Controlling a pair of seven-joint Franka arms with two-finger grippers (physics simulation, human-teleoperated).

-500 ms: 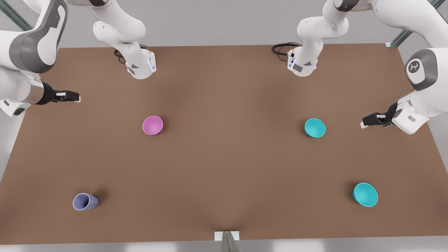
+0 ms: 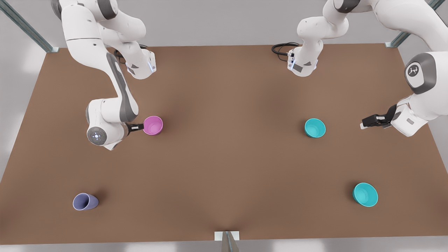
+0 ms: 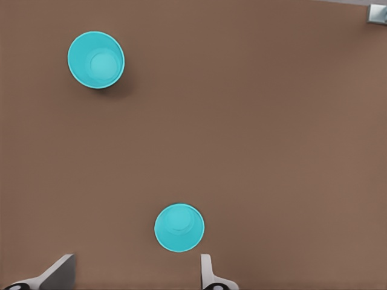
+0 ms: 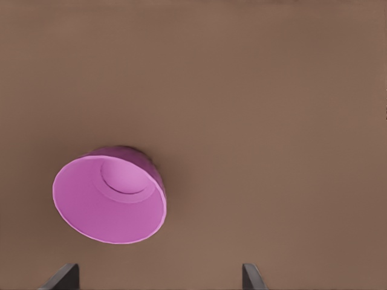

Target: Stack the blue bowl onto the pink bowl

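Nothing stacked yet: blue bowl (image 2: 314,127) and pink bowl (image 2: 153,125) sit well apart on the table (image 2: 227,157). Left gripper (image 2: 365,123), fingers spread, hovers near the blue bowl, not touching. Right gripper (image 2: 140,127), fingers spread in its wrist view, sits just beside the pink bowl.

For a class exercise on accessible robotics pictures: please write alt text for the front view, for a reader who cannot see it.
On a brown table, the right gripper sits beside the pink bowl at the front view's left, while the left gripper hangs apart from the blue bowl at its right. Nearer the camera stand a lavender cup and a wider teal bowl.
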